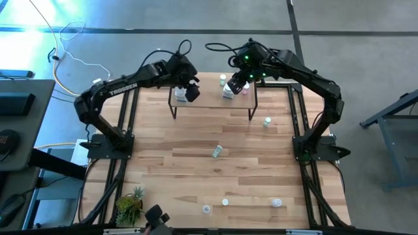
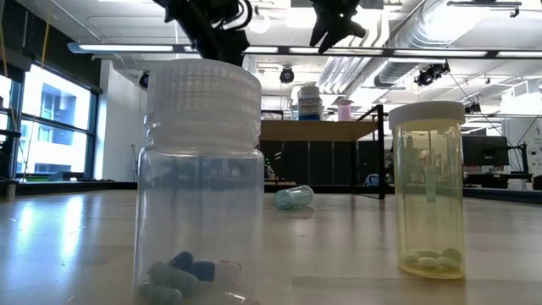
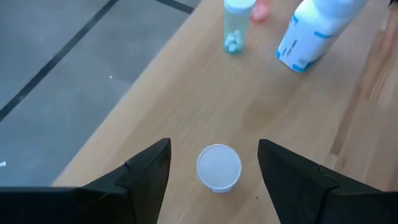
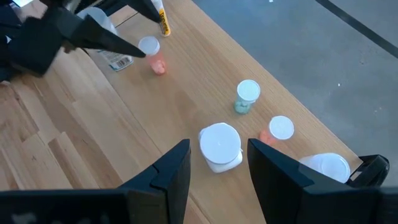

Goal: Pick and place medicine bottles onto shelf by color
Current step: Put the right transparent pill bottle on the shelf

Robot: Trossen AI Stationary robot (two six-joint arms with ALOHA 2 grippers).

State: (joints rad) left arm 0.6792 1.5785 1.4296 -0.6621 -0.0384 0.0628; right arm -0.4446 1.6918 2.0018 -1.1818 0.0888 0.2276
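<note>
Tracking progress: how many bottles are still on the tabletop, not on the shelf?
5: a lying bottle mid-table, a standing bottle right of the shelf, and three front bottles. Others near the shelf may be hidden.

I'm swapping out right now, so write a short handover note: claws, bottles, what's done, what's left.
Left claw: open above a small white-capped bottle at the left end of the shelf; not gripping.
Right claw: open above a white bottle toward the shelf's right end.
Done: several bottles stand on the shelf, among them a green one and a pink one.
Left: on the table, one lying bottle, one right of the shelf, and three along the near edge.
</note>
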